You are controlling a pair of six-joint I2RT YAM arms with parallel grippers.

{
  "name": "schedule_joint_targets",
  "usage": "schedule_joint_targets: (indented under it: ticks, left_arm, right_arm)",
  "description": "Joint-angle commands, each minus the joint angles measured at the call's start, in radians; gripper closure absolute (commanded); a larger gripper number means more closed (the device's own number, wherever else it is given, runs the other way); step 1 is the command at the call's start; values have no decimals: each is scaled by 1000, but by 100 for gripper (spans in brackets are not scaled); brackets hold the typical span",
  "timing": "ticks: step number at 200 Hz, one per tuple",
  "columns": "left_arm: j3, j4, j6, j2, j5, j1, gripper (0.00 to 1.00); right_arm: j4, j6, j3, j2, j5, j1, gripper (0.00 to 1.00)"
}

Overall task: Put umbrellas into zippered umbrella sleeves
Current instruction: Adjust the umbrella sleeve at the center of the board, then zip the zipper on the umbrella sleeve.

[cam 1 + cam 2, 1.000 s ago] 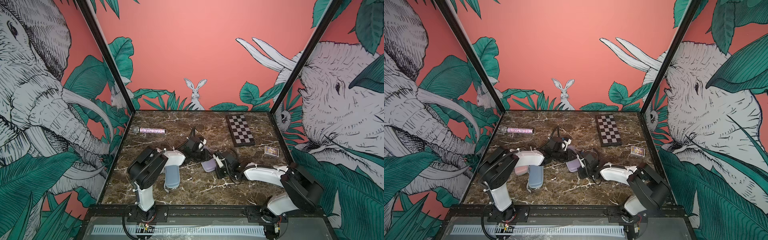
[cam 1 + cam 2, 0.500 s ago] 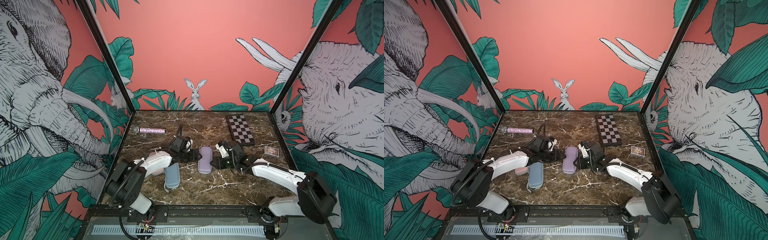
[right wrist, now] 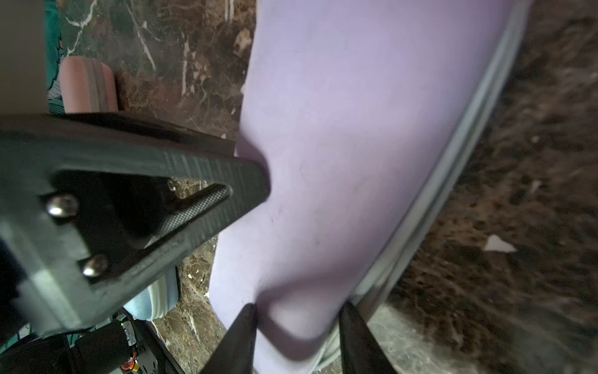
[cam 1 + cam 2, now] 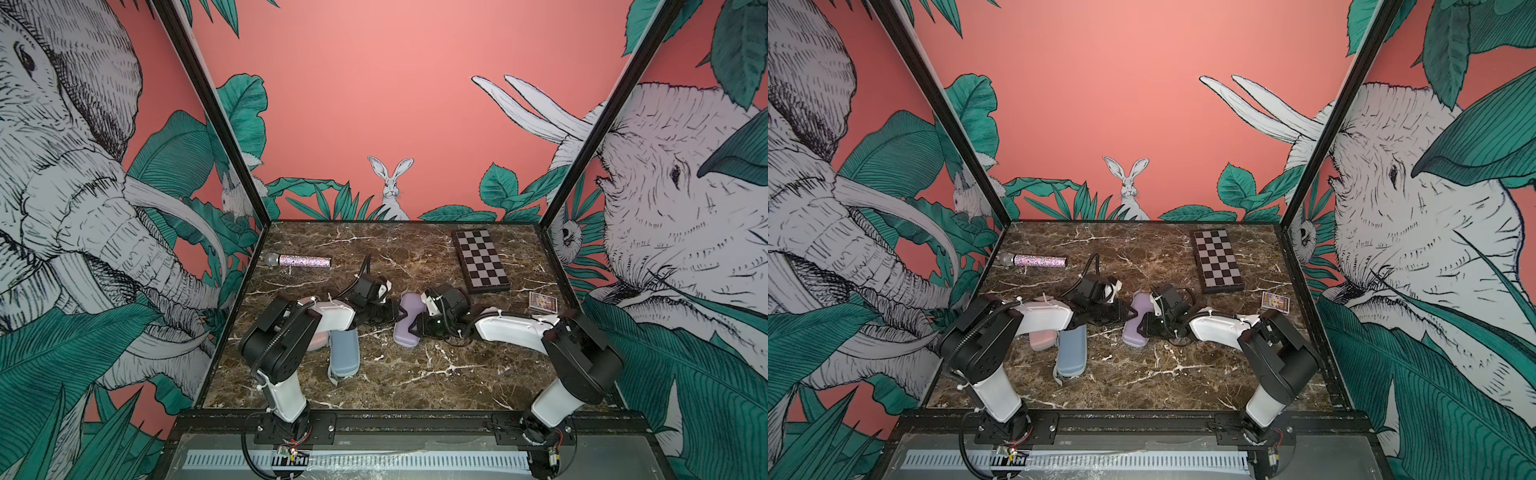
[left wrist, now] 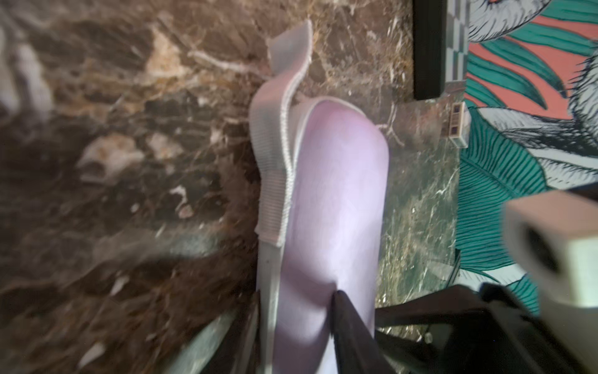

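Observation:
A lilac zippered umbrella sleeve lies shut at mid-table. My left gripper is shut on its left side, with one finger denting the shell. From the opposite side my right gripper is shut on its zip edge. A blue sleeve lies shut by the left arm. A pink sleeve is mostly hidden under that arm. The umbrellas are hidden from every view.
A glittery microphone lies at the back left, and a checkered board at the back right. A small card box sits near the right wall. Both arms' elbows stand over the table's front half.
Half a second ago both grippers stood less open beside the lilac sleeve; now each pinches it. Both arms' elbows have come up and inward. The sleeve has barely moved.

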Motion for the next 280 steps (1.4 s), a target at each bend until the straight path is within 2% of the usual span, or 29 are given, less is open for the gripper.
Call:
schedule_joint_targets:
  ticks: [1, 13, 27, 43, 54, 86, 109, 124, 160, 214, 257, 280]
  left_arm:
    - [28, -11, -2, 22, 30, -13, 66]
    - [24, -65, 20, -4, 10, 16, 64]
    - [11, -126, 41, -49, -11, 42, 55]
    - [-3, -167, 56, -93, -29, 47, 48]
    - [-4, -182, 58, -103, -31, 47, 47]
    - [-5, -199, 71, -126, -57, 32, 40]
    - [-15, -137, 37, -98, -26, -13, 36]
    - [-39, -73, -1, -79, -25, -34, 36]
    - [-61, -53, -13, -44, -62, -64, 41]
    - [-123, 15, -40, -1, -85, -75, 47]
    - [-122, 25, -30, 34, -83, -75, 51]
    - [-121, 31, -27, 41, -77, -74, 53]
  right_arm:
    - [50, 27, 19, 2, -9, 9, 61]
    - [-4, -13, 9, -40, 21, -8, 59]
    - [-112, -101, 10, -123, 81, -15, 54]
    - [-223, -177, -1, -197, 157, 0, 47]
    - [-256, -213, -27, -233, 215, 27, 46]
    - [-218, -245, -107, -277, 385, 169, 46]
    - [-147, -251, -103, -230, 498, 263, 46]
    - [-97, -247, -109, -181, 549, 293, 46]
    - [20, -210, -113, -104, 615, 339, 47]
    - [-23, -200, -33, -10, 679, 356, 52]
    - [-57, -214, -4, 21, 679, 349, 63]
    - [-61, -215, -7, 22, 673, 337, 65]
